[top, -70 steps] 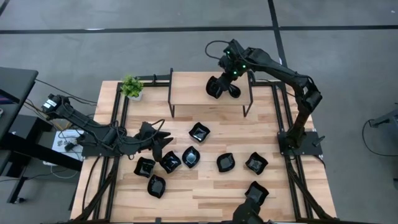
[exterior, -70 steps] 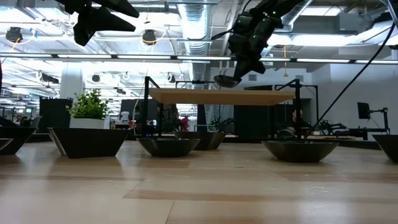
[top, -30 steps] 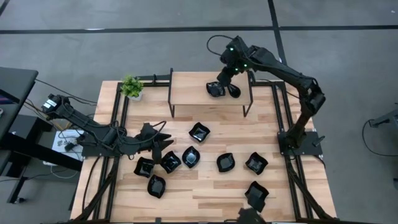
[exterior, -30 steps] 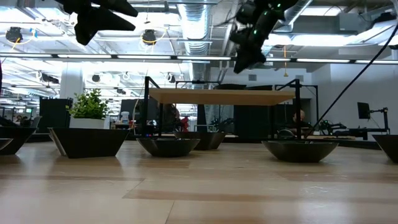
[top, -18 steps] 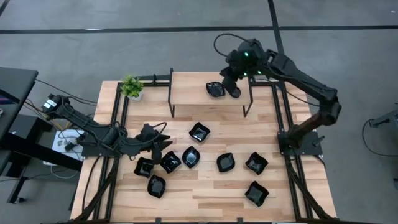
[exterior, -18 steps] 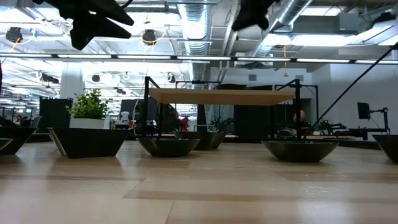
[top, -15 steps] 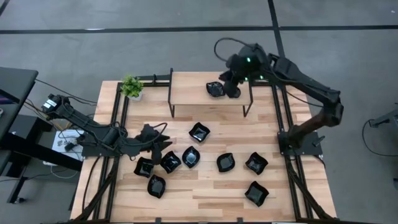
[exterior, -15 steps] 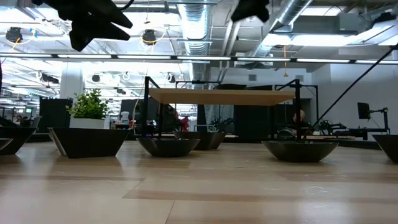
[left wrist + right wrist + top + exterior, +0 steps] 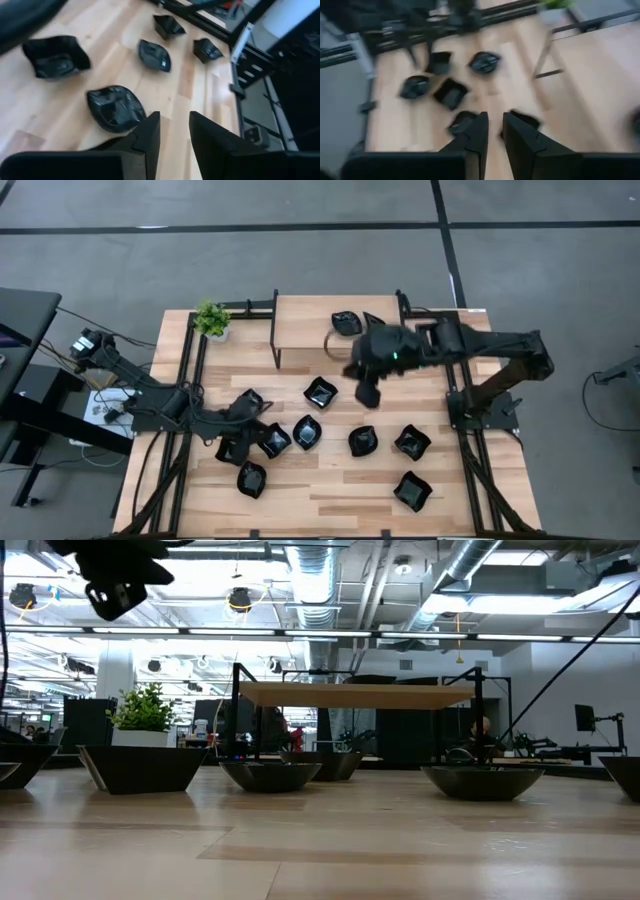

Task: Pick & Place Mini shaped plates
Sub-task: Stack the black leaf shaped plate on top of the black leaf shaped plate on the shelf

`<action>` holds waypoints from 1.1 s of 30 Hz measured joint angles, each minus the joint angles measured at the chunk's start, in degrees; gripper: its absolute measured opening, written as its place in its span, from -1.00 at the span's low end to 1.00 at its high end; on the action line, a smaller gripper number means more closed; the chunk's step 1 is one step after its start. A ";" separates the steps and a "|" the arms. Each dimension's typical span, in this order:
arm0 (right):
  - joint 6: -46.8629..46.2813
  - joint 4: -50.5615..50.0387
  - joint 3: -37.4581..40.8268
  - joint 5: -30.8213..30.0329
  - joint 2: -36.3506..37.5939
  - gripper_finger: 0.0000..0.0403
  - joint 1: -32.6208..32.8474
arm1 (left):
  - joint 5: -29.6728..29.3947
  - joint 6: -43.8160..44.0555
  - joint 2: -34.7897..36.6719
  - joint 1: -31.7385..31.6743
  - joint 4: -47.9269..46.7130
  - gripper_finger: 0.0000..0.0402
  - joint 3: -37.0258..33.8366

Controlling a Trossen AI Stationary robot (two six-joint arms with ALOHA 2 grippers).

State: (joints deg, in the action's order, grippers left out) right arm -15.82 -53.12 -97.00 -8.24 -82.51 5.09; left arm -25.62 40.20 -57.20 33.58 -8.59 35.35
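Left claw [image 9: 173,120] hangs over the left part of the light wooden worktop [image 9: 330,505]. Its two dark fingers [image 9: 147,137] are a little apart, and nothing is between them. A shiny black dish shaped like a teardrop [image 9: 115,107] lies on the wood just in front of those fingers. A squarish shiny black dish with a wavy rim [image 9: 55,55] lies a bit farther off. Neither dish is touched.

The right claw [image 9: 367,393] hangs over the middle of the worktop, in front of the small raised wooden shelf with thin black legs [image 9: 305,320]. Its fingers [image 9: 477,132] are a little apart too, and they hold nothing.

Two small black dishes sit on top of the shelf, one near its middle and one closer to its right end. The shelf stands at the far edge of the worktop.

The other small black dishes are spread over the worktop. One [image 9: 320,392] lies near the middle, just left of the right claw. A group lies toward the left side, close to the left claw, and one of these [image 9: 251,478] is nearest the front edge. Three more lie toward the right side, and one of those [image 9: 412,491] is near the front edge.

A little green plant in a white pot [image 9: 211,319] stands at the far left corner of the worktop.
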 joint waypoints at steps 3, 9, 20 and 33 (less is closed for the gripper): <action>-4.23 -1.15 0.39 -2.43 -0.26 -0.73 5.83 | 0.11 1.48 -2.23 1.70 0.54 -0.48 0.02; -17.61 -0.54 6.83 -12.23 2.72 -0.73 18.17 | -0.07 3.66 -11.61 2.28 8.73 -0.48 0.04; -67.24 -0.08 27.12 -24.70 4.94 -0.73 39.10 | 3.17 3.64 -20.29 3.20 21.08 -0.48 0.04; -64.51 11.44 28.53 -28.68 -4.88 -0.73 35.46 | 4.89 -0.23 -20.05 1.38 21.60 -0.46 0.04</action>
State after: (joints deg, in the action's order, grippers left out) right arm -80.33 -41.68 -68.47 -36.92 -87.38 40.56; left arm -20.73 39.96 -77.25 34.96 13.02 35.40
